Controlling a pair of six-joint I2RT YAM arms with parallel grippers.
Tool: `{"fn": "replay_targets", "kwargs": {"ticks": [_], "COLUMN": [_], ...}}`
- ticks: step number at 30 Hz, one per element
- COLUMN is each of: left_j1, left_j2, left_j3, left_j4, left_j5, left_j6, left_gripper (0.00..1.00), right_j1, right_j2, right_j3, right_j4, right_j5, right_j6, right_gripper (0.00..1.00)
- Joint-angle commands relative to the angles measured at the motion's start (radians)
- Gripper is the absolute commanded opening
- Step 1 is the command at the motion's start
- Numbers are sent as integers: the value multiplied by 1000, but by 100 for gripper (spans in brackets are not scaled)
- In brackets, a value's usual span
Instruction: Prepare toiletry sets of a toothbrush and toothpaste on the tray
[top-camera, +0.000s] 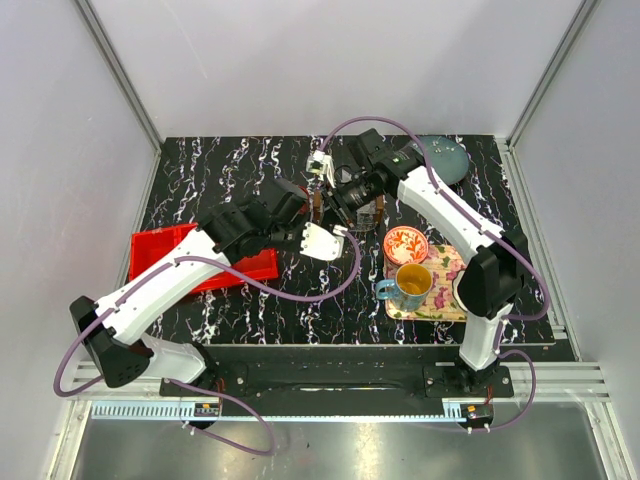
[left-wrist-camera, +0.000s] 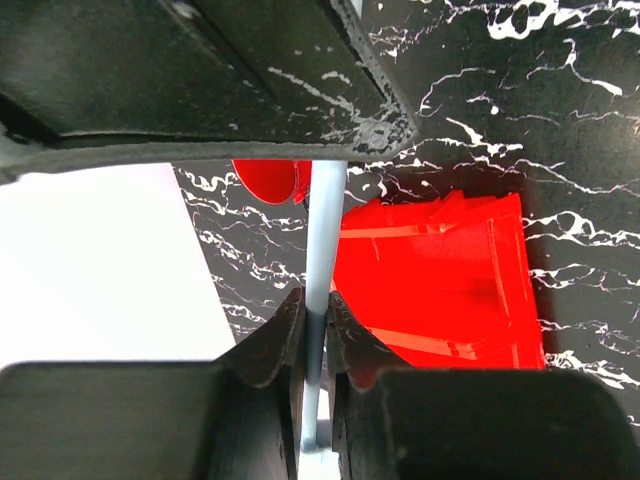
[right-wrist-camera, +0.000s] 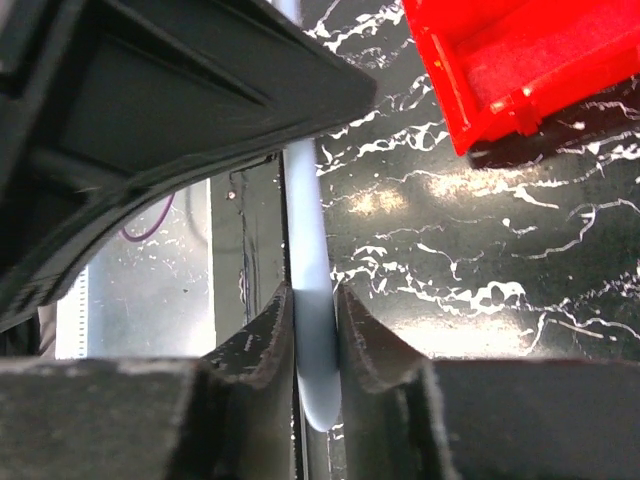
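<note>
The toothbrush (left-wrist-camera: 325, 240) is a slim pale-blue handle held in the air between both grippers above the middle of the table. My left gripper (left-wrist-camera: 316, 330) is shut on one part of the handle. My right gripper (right-wrist-camera: 313, 330) is shut on its rounded end (right-wrist-camera: 308, 250). In the top view the left gripper (top-camera: 306, 212) and the right gripper (top-camera: 328, 195) meet tip to tip, and the toothbrush is hidden between them. The grey-green oval tray (top-camera: 447, 155) lies at the back right, behind the right arm. The toothpaste tubes are not in view.
The red bin (top-camera: 190, 260) sits at the left under the left arm; it also shows in the left wrist view (left-wrist-camera: 440, 280) and the right wrist view (right-wrist-camera: 520, 60). A floral tray (top-camera: 445, 300) at the right holds a cup (top-camera: 412, 285) and a patterned bowl (top-camera: 405, 243).
</note>
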Motion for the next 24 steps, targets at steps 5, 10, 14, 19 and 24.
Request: {"fn": "replay_targets", "kwargs": {"ticks": [5, 10, 14, 19, 24], "left_j1": [-7, -7, -7, -7, -4], "left_j2": [-3, -6, -20, -64, -147], "left_j3": [-17, -24, -34, -58, -96], "left_j4": [75, 107, 147, 205, 219], "left_j5": [-66, -89, -98, -90, -61], "left_j6": [25, 25, 0, -37, -89], "left_gripper": [7, 29, 52, 67, 75], "right_j1": [11, 11, 11, 9, 6], "right_j2": [-10, -16, -22, -37, -56], "right_j3": [7, 8, 11, 22, 45], "right_j4": [-20, -23, -22, 4, 38], "right_j5": [-36, -30, -6, 45, 142], "right_j6": [-21, -21, -17, 17, 54], "right_gripper": [4, 0, 0, 0, 0]}}
